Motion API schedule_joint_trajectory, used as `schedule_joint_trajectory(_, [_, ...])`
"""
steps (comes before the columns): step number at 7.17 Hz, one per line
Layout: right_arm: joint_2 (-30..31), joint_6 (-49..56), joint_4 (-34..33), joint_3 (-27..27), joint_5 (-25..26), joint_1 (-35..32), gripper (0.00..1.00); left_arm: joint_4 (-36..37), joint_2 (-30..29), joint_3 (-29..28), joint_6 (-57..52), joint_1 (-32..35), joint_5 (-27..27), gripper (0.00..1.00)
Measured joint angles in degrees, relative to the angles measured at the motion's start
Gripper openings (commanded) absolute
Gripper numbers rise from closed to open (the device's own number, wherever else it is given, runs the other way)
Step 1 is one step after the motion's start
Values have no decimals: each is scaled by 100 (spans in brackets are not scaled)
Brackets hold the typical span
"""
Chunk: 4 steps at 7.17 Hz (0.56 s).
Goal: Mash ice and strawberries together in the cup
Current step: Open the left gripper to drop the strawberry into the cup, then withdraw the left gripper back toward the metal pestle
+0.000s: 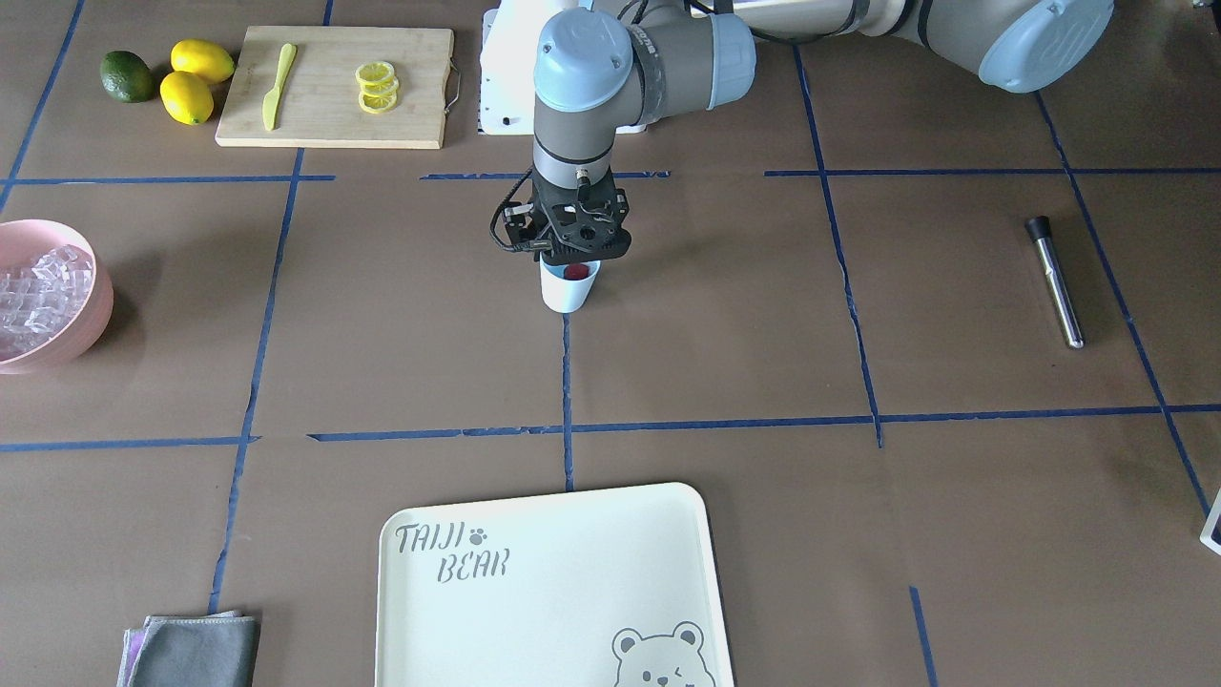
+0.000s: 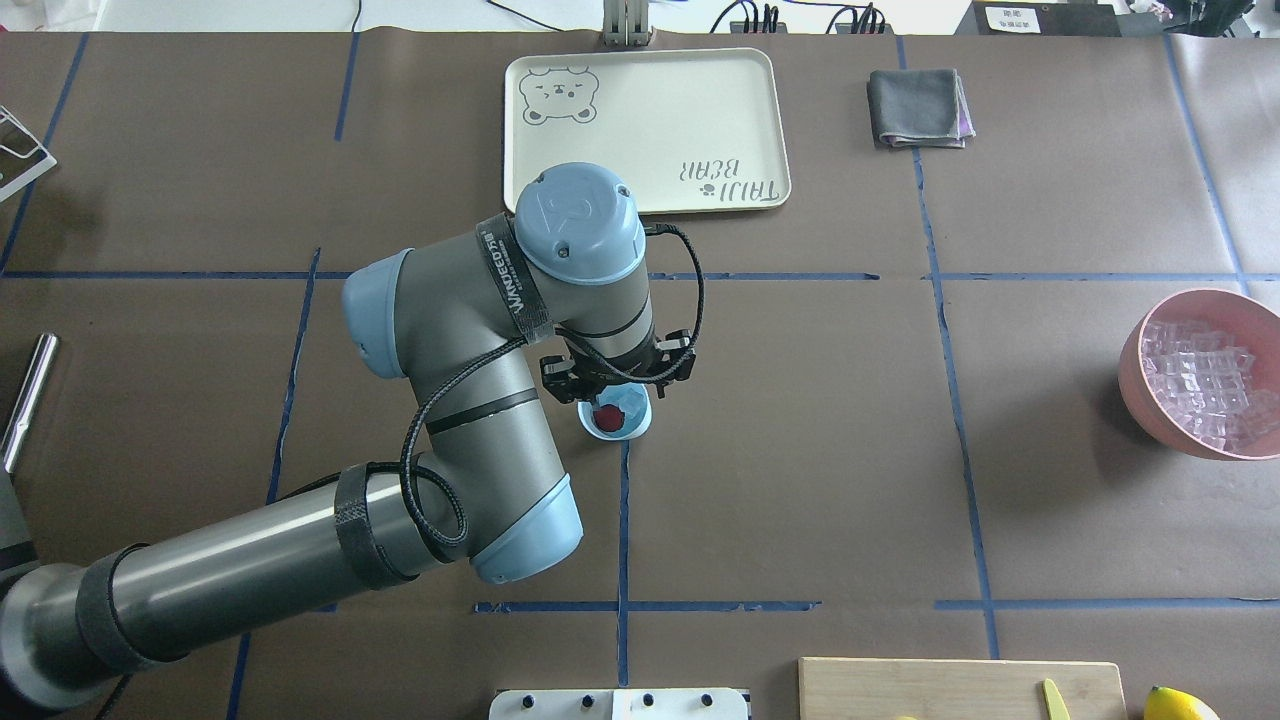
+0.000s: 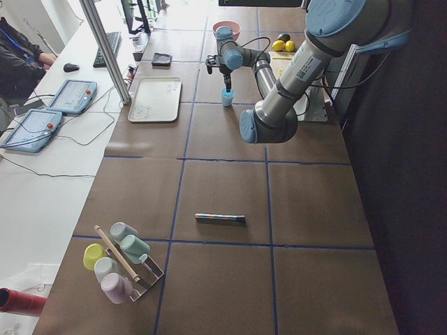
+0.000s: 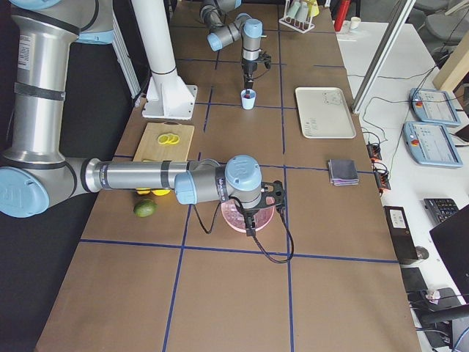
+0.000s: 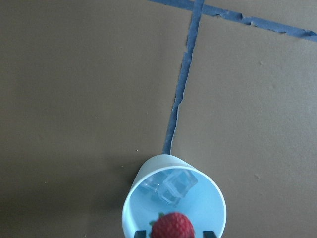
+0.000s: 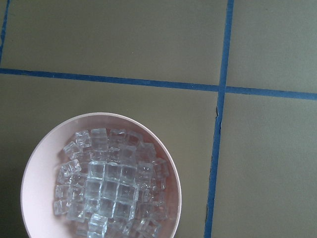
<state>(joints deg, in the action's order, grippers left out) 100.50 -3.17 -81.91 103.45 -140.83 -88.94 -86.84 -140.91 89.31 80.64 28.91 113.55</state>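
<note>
The pale blue cup (image 1: pixel 569 291) stands mid-table on a blue tape line; it also shows in the overhead view (image 2: pixel 637 418). In the left wrist view the cup (image 5: pixel 210 198) holds a few ice cubes (image 5: pixel 173 187) with the red strawberry (image 5: pixel 172 227) over them. My left gripper (image 5: pixel 176 232) hangs straight above the cup, its dark fingertips either side of the berry with small gaps, jaws open. My right gripper (image 4: pixel 253 220) hovers over the pink bowl (image 6: pixel 37 168) full of ice (image 6: pixel 111 183); it is open.
A metal muddler (image 1: pixel 1054 281) lies on the robot's left side. A cream tray (image 1: pixel 553 592) and a grey cloth (image 1: pixel 196 649) sit at the far edge. A cutting board (image 1: pixel 334 124) with lemon slices and a knife, lemons and a lime lie near the base.
</note>
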Motion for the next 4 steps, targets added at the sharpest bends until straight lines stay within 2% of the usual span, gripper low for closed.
schedule_joint_trajectory(2, [-37, 3, -15, -1, 5, 0, 100, 16, 38, 78, -133, 123, 1, 100])
schedule_joint_trajectory(4, [-53, 8, -18, 0, 29, 0, 100, 145, 469, 557, -513, 425, 97, 100])
